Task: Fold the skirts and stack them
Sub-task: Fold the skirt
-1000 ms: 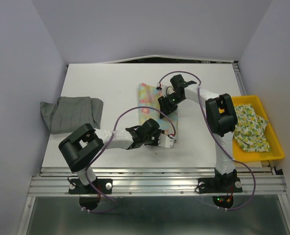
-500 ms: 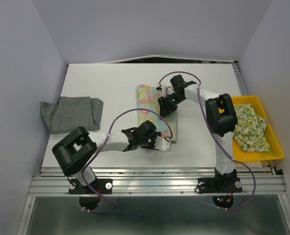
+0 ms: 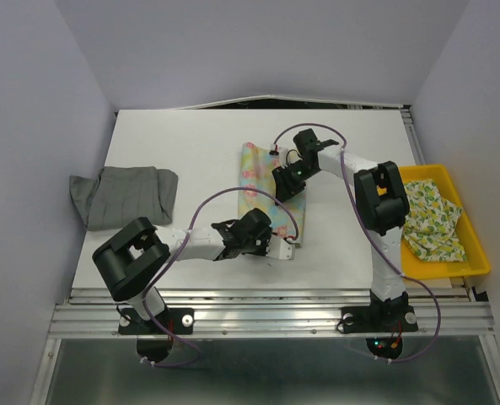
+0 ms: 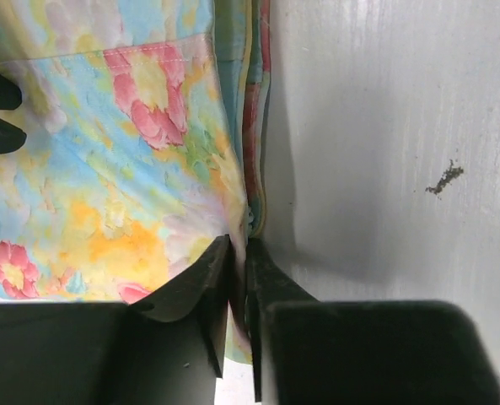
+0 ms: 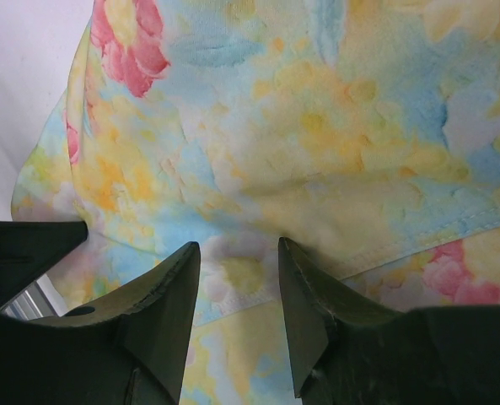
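Note:
The pastel flowered skirt (image 3: 260, 171) lies folded in a long strip mid-table. My left gripper (image 3: 275, 245) is at its near left corner, shut on the skirt's edge; in the left wrist view the fingertips (image 4: 218, 263) pinch the cloth edge (image 4: 148, 152) just above the table. My right gripper (image 3: 287, 186) is open over the skirt's middle, its fingertips (image 5: 180, 278) down on the cloth (image 5: 317, 126) with a seam between them. The grey skirt (image 3: 123, 196) lies folded at the left. The pale green-yellow print skirt (image 3: 431, 219) lies in the tray.
The yellow plastic tray (image 3: 477, 256) stands at the table's right edge. Walls close in the table at the left, back and right. A small speck of dirt (image 4: 445, 177) lies on the white table beside the flowered skirt.
My left gripper has shifted slightly left along the near edge with the skirt corner in it, and its elbow has swung left. The right gripper has stayed put.

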